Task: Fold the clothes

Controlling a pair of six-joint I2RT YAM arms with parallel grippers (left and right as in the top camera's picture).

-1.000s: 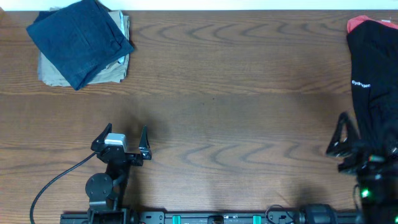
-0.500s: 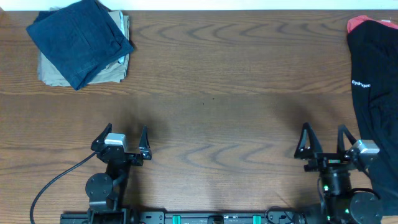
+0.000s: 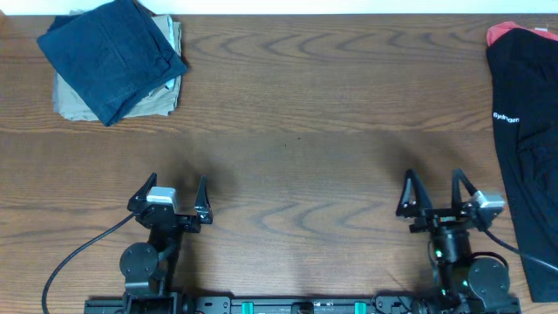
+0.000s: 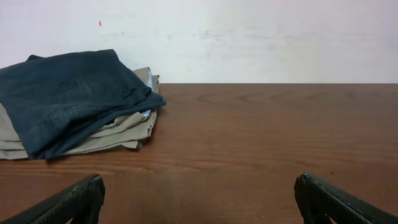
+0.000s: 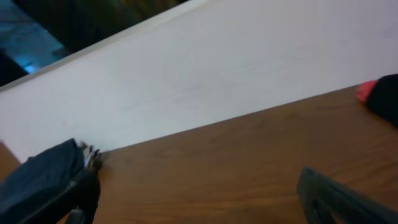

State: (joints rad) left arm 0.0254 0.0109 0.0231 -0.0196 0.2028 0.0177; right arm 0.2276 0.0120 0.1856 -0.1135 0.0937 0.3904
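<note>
Lying folded in the far-left corner of the brown wood-grain counter (image 3: 296, 131), the dark navy-blue fabric shorts (image 3: 109, 52) sit atop khaki-beige shorts (image 3: 74, 103). Near the front edge, the left hand (image 3: 178, 181) and the right hand (image 3: 432, 177) both stand spread wide and empty, well apart from the pile. A black garment with white lettering (image 3: 527, 131) lies along the right edge.

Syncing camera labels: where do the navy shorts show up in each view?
Overhead: navy shorts in the top-left corner, lying on the khaki shorts.
Left wrist: navy shorts at left, mid-height, on top of the same khaki pile.
Right wrist: navy shorts in the bottom-left corner, cut off by the frame.
Shared landmark: the white wall directly behind the shorts in all three views.
</note>
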